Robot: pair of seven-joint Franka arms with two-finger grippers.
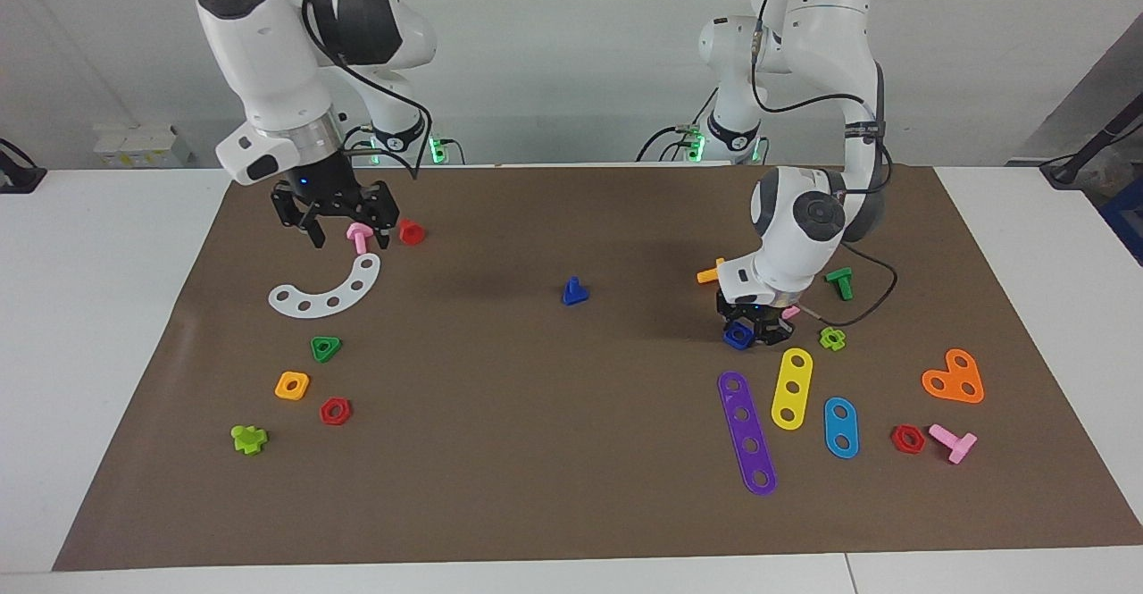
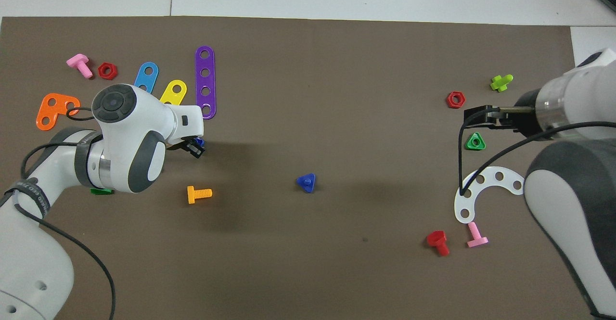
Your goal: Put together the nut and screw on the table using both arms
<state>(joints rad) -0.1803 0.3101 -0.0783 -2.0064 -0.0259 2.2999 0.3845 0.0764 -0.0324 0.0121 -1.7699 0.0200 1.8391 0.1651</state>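
Now the left end effector [image 1: 748, 333] sits low on the desk [image 1: 536, 451], clamped on the blue nut [image 1: 738, 336] near the purple strip [image 1: 747, 433]. A shallow pinch could let the nut tilt or slip when lifted. Mid-mat lies the blue screw [image 1: 574, 291], untouched. Over the green triangular nut the right end effector [image 1: 344, 235] waits, open and empty.
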